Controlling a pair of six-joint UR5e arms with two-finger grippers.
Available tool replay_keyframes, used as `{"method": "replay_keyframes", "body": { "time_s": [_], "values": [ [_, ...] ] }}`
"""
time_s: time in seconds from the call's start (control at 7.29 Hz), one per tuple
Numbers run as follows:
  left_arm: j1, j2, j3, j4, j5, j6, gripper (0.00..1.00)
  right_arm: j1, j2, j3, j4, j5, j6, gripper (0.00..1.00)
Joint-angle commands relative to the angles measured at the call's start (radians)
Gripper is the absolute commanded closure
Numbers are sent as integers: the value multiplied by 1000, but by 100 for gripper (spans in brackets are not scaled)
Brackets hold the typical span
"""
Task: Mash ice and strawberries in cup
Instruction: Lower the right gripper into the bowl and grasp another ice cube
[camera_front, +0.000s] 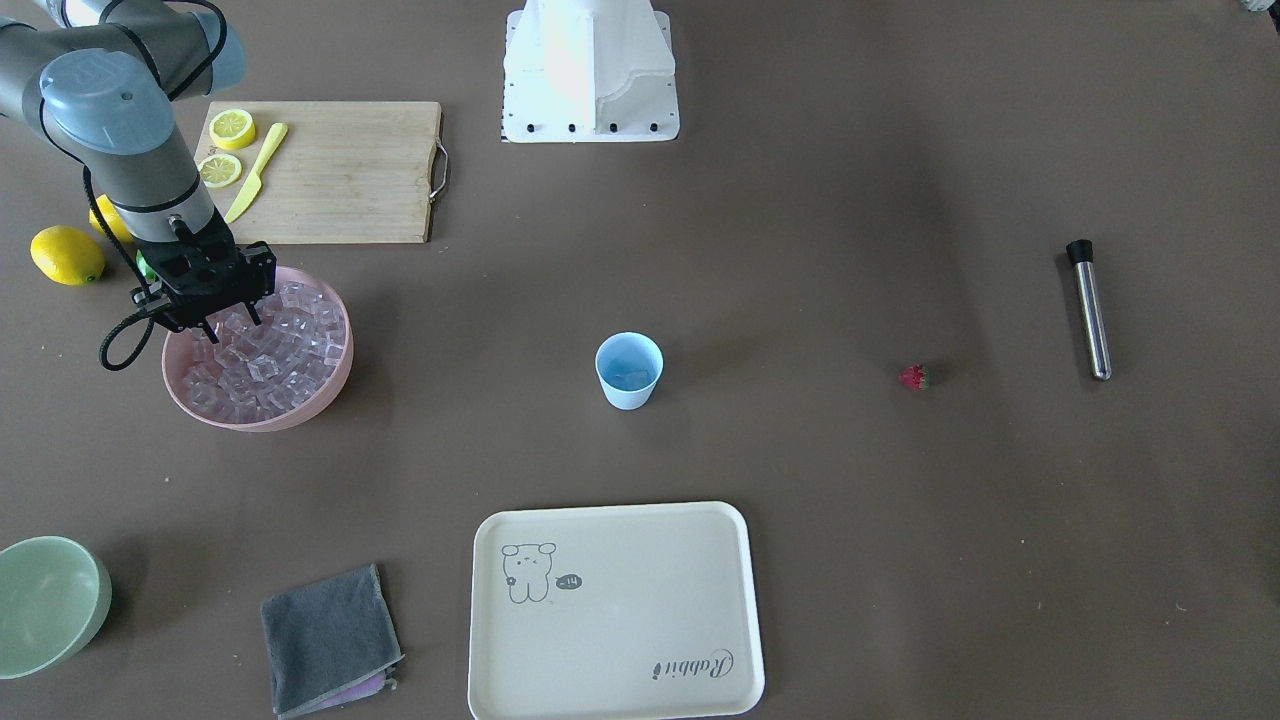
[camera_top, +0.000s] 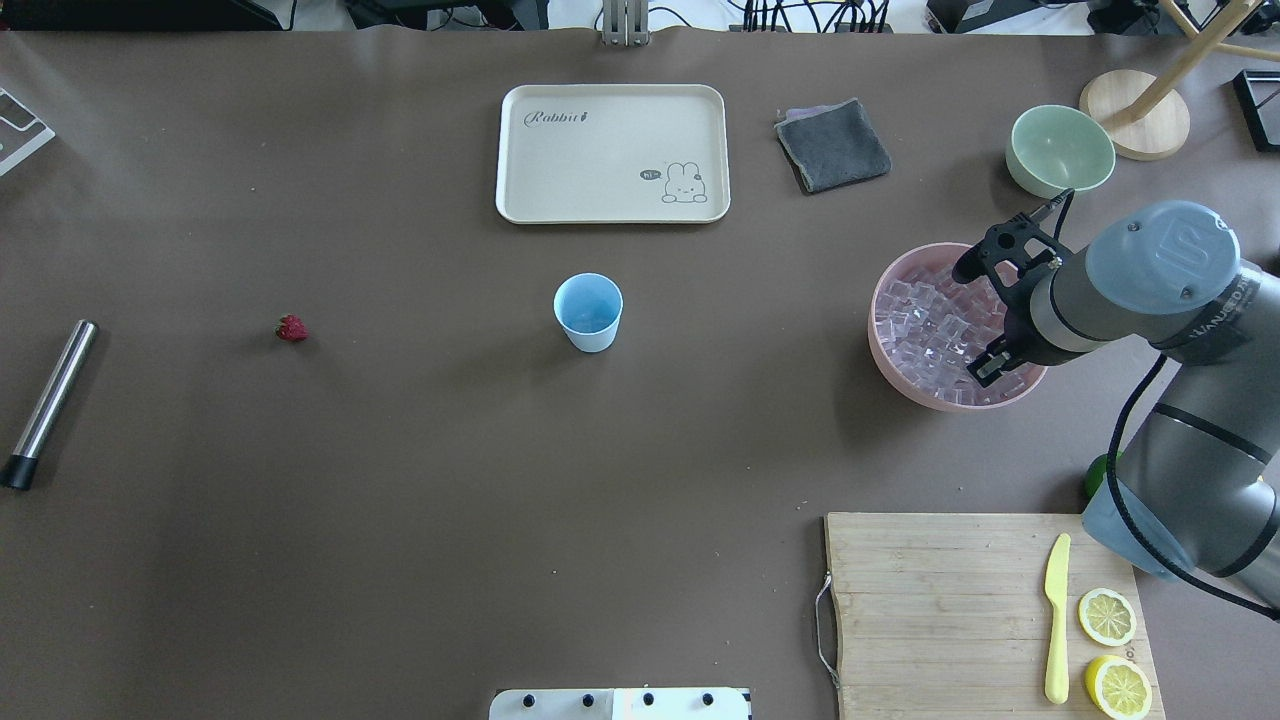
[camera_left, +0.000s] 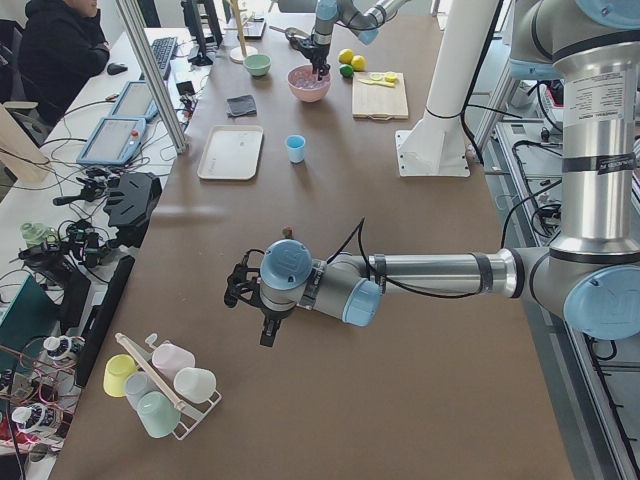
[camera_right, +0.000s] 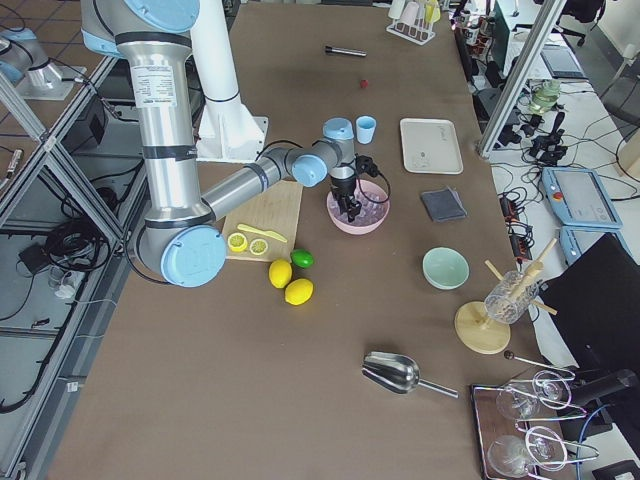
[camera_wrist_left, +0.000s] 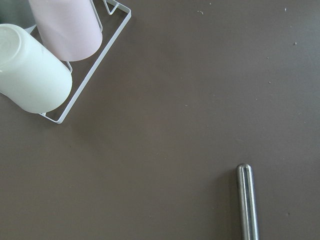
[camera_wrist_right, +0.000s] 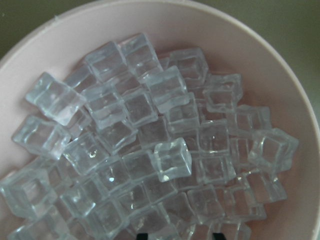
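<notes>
My right gripper (camera_front: 232, 325) hangs open just above the ice (camera_wrist_right: 170, 160), many clear cubes heaped in a pink bowl (camera_top: 890, 350). In the right wrist view its two fingertips (camera_wrist_right: 142, 235) show apart at the bottom edge, with nothing between them. The light-blue cup (camera_top: 588, 312) stands upright mid-table, well away from the bowl. The tiny red strawberry (camera_top: 291, 328) lies alone on the table on the robot's left side. My left gripper (camera_left: 248, 308) shows only in the exterior left view, well above bare table. It is open.
A steel muddler (camera_top: 48, 403) lies beyond the strawberry. A cream tray (camera_top: 612, 152), a grey cloth (camera_top: 832, 146) and a pale green bowl (camera_top: 1060, 150) sit at the far side. A cutting board (camera_top: 950, 600) holds lemon halves and a yellow knife. A cup rack (camera_wrist_left: 85, 85) is near my left wrist.
</notes>
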Motion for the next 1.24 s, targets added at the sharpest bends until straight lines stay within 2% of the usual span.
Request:
{"method": "replay_keyframes", "body": {
  "time_s": [0.0,0.41,0.55,0.69,0.96,1.1],
  "values": [
    [0,3,-4,0,0,0,1,-1,7,-8,0,14,0,57],
    [0,3,-6,0,0,0,1,-2,10,-7,-9,17,-1,81],
    [0,3,-6,0,0,0,1,8,13,4,-9,37,0,84],
    [0,3,-6,0,0,0,1,71,29,7,-9,119,3,86],
    [0,3,-4,0,0,0,1,84,151,-14,-58,143,70,88],
    [0,1,-4,0,0,0,1,70,287,-57,-144,143,174,89]
  ]
}}
